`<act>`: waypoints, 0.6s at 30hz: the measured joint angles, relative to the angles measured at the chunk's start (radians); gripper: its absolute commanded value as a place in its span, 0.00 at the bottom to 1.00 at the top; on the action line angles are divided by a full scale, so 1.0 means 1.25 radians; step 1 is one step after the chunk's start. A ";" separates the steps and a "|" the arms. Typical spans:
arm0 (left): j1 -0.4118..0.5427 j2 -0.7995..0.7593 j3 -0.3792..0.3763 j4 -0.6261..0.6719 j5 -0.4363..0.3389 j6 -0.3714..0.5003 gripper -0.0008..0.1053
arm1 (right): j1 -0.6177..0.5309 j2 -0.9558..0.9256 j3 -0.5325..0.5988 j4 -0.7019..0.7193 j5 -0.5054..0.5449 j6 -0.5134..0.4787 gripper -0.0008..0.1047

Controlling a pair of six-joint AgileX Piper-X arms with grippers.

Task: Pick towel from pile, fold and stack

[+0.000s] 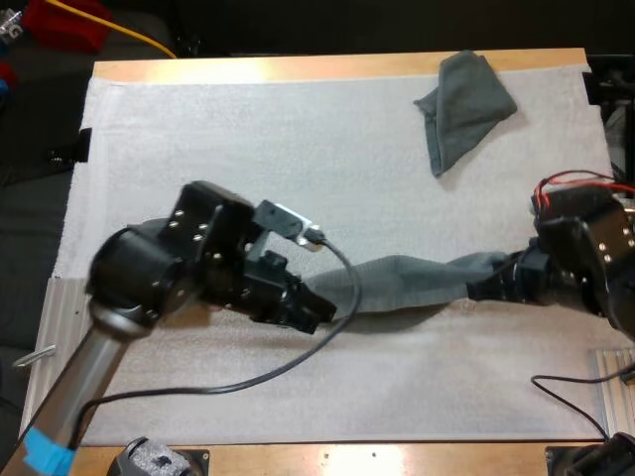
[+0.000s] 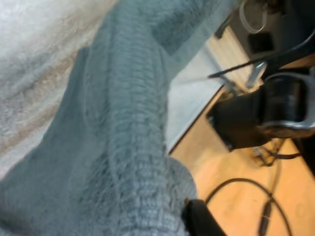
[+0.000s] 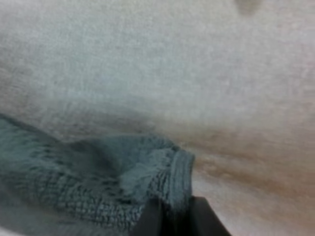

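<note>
L pincer [image 1: 319, 309] clamped on one end of the grey-green towel [image 1: 407, 283]; R pincer [image 1: 484, 288] clamped on the opp end, its wrist view shows the hem pinched between the two fingers [image 3: 153, 220]; towel spans pincer to pincer, bunched into a rope-like band, not spread flat; it hangs well above the white mat [image 1: 248, 149]; L wrist view: cloth hangs thick right beside the L finger [image 2: 199, 222].

Second towel [image 1: 464, 104] lies crumpled well beyond the R pincer, near the far edge of the desk [image 1: 298, 67], apart from both arms; prob the source pile; no folded stack seen.

Step, imo: pick done, now at spread/straighten before the fold; fold and stack not begun; early-mid in the task.

Next move needs: firm grip both sides, even pull apart to take out the bunching; then lay flat on the mat between the pincers; grips look to be on bunched ends, not clean corners, so a regrasp at corners is likely; uneven pull risks slip from one pincer or a twisted fold.
</note>
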 measured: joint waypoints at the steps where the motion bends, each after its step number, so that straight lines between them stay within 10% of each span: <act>1: -0.001 -0.006 0.000 0.005 0.003 0.000 0.01 | 0.010 -0.005 0.000 0.009 0.003 0.008 0.02; 18: -0.011 -0.115 0.138 0.044 0.009 -0.048 0.01 | 0.195 -0.018 0.000 0.132 0.090 0.149 0.02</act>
